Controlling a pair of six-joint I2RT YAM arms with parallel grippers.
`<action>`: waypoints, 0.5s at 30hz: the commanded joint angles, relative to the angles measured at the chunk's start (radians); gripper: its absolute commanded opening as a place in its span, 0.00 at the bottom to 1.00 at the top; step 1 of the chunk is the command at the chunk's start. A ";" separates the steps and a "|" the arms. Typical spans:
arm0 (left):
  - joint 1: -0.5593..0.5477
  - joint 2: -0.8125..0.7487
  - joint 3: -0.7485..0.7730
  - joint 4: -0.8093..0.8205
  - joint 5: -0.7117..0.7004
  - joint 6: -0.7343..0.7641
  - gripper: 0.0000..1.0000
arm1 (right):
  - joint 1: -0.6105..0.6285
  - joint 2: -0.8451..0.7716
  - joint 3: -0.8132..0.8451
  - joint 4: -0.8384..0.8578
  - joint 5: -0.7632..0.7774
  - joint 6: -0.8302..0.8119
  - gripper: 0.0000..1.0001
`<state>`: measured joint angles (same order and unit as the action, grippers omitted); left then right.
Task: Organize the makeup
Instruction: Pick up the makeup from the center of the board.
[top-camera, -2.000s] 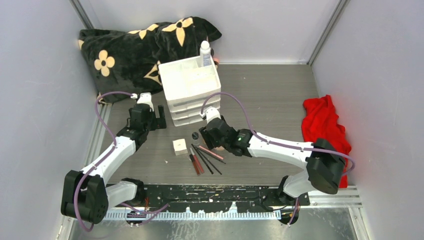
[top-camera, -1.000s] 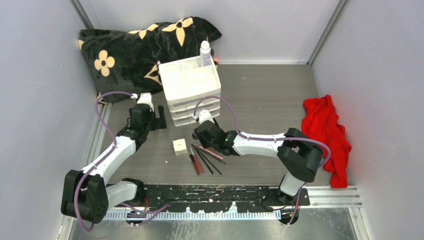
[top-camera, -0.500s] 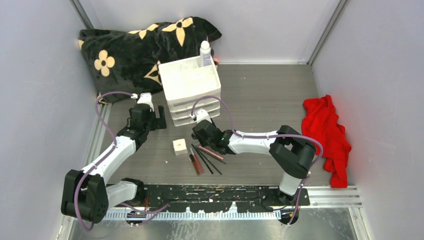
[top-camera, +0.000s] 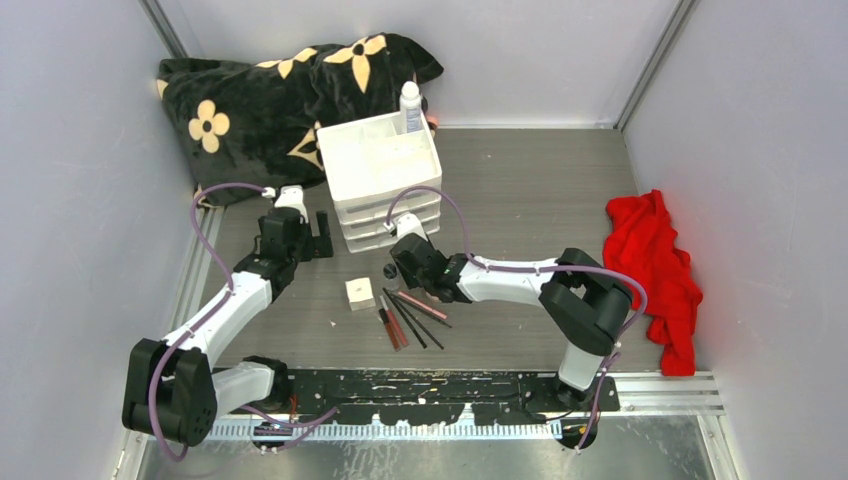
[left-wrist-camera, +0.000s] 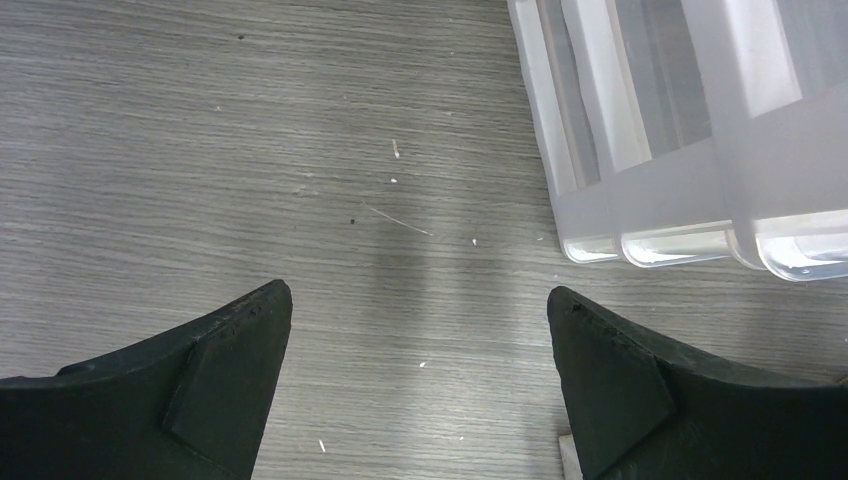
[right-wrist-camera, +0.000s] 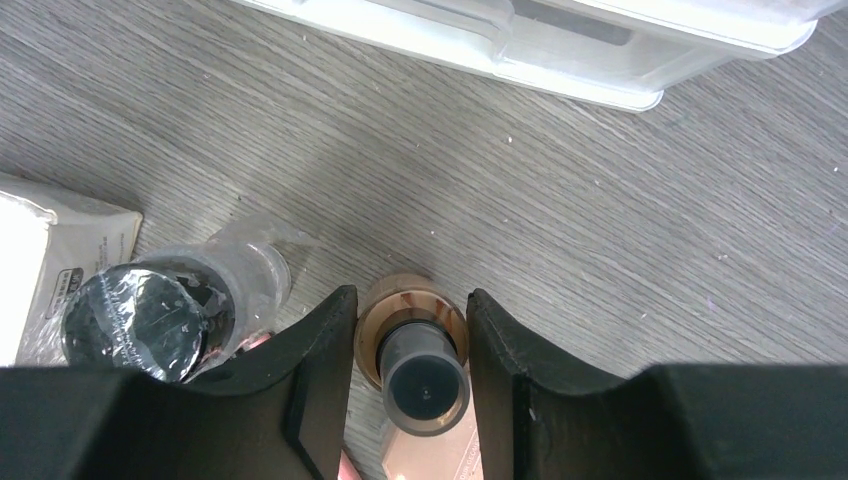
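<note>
In the right wrist view a tan bottle (right-wrist-camera: 412, 325) with a dark cap stands upright on the table. My right gripper (right-wrist-camera: 412, 345) (top-camera: 402, 262) has one finger pressed against each side of it. Left of it stands a dark-capped bottle in clear wrap (right-wrist-camera: 165, 310) (top-camera: 390, 271), and beyond that a white square box (right-wrist-camera: 45, 260) (top-camera: 360, 293). Red and pink tubes (top-camera: 389, 325) and thin black pencils (top-camera: 420, 322) lie in a loose fan just in front. A white bottle (top-camera: 410, 105) stands in the drawer unit's top tray. My left gripper (left-wrist-camera: 420, 310) (top-camera: 320, 235) hangs open over bare table.
The white plastic drawer unit (top-camera: 380, 185) (right-wrist-camera: 560, 40) (left-wrist-camera: 680, 150) stands just behind both grippers. A black cushion with tan flowers (top-camera: 270, 100) fills the back left corner. A red cloth (top-camera: 650, 265) lies at the right. Grey walls close in the table.
My right gripper's jaws have narrowed onto the tan bottle and the wrist has shifted down and sideways, uncovering the wrapped dark cap. The left arm has not moved.
</note>
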<state>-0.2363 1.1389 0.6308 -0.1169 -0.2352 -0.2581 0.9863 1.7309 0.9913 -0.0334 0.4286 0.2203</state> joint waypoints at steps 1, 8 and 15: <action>-0.005 -0.002 0.012 0.033 -0.008 -0.008 0.98 | -0.002 -0.088 0.088 -0.054 0.037 -0.013 0.03; -0.005 0.001 0.013 0.033 -0.004 -0.008 0.98 | -0.019 -0.180 0.248 -0.192 0.020 -0.040 0.03; -0.005 -0.001 0.014 0.033 -0.002 -0.009 0.98 | -0.076 -0.184 0.468 -0.273 0.016 -0.088 0.03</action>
<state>-0.2363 1.1419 0.6308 -0.1169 -0.2352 -0.2581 0.9493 1.5898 1.3315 -0.2794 0.4320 0.1699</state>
